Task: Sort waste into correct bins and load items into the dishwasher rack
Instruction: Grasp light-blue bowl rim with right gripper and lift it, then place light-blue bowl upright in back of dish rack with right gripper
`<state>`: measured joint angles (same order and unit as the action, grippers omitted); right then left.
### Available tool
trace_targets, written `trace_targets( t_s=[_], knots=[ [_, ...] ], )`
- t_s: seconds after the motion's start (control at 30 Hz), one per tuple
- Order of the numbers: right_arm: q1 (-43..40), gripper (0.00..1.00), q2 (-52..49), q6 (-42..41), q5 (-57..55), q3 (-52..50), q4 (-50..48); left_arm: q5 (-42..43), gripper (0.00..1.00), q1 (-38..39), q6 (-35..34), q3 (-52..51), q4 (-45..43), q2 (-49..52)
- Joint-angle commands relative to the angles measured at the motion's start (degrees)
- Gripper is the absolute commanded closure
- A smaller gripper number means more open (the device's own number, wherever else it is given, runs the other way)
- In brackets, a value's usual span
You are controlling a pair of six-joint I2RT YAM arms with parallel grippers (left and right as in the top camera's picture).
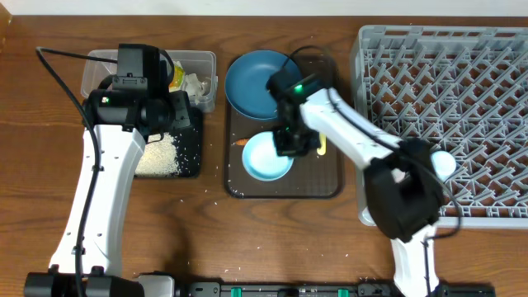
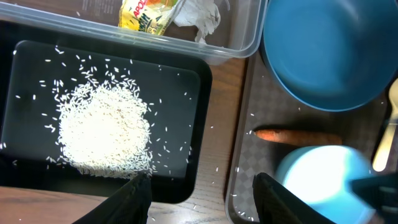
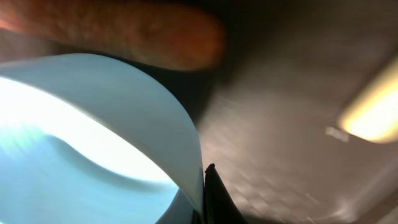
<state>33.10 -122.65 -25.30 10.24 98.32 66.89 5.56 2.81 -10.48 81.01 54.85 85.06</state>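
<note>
Tray [image 1: 320, 178] holds 1 big bowl [image 1: 252, 82], 1 small bowl [image 1: 262, 162], 1 carrot [image 2: 292, 134].

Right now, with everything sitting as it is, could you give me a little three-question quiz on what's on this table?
1. True or false: the rice heap lies in the clear tub.
2. Pick one: what lies on the brown tray between the large dark blue bowl and the small pale blue bowl? A) a spoon B) a carrot C) a cup
3. Fill in: the crumpled wrapper sits in the ____.

Key
1. False: it lies in the black tray.
2. B, the carrot.
3. clear tub
</note>
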Motion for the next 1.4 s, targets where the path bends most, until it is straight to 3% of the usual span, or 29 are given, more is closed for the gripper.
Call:
trace_targets(
  t_s=[0.0,0.17,0.23,0.37,0.53,0.67,0.83,0.97,1.07,1.37],
  knots=[
    [-3.9,0.99,11.1,0.2,-6.3,1.4,1.4,-0.7,0.44,-0.3,-0.3,-0.2,-0.1,0.5],
    [-10.5,0.99,21.4,-1.4,-20.7,1.4,0.7,-0.7,0.44,-0.3,-0.3,-0.2,-0.1,0.5],
    [-13.3,0.99,23.6,-5.0,-34.0,1.4,0.2,-0.7,0.44,-0.3,-0.3,-0.2,-0.2,0.5],
    [-17.6,0.99,23.8,-12.5,-60.5,1.3,-0.1,-0.7,0.44,-0.3,-1.0,-0.2,-0.8,0.6],
    [-20.6,0.99,20.7,-12.0,-75.0,1.2,-7.0,-0.7,0.44,-0.3,-3.4,-0.2,-1.3,0.6],
    [-21.4,0.99,15.7,0.0,-83.7,1.2,-20.1,-0.7,0.44,-0.3,-3.4,-0.2,-1.9,0.6],
    [-21.4,0.99,6.8,28.4,-94.3,1.2,-43.6,-0.7,0.44,-0.3,-3.3,-0.2,-2.0,0.6],
    [-21.4,0.99,0.5,48.3,-94.9,1.2,-57.5,-0.7,0.44,-0.3,-3.3,-0.2,-2.2,0.6],
    [-21.4,0.99,-2.7,52.9,-94.9,1.2,-61.1,-0.7,0.44,-0.3,-3.3,-0.2,-2.2,0.6],
    [-20.7,0.99,-5.6,52.6,-93.0,1.0,-59.8,-0.7,0.44,-0.3,-3.3,-0.2,-2.2,0.6]
  ],
)
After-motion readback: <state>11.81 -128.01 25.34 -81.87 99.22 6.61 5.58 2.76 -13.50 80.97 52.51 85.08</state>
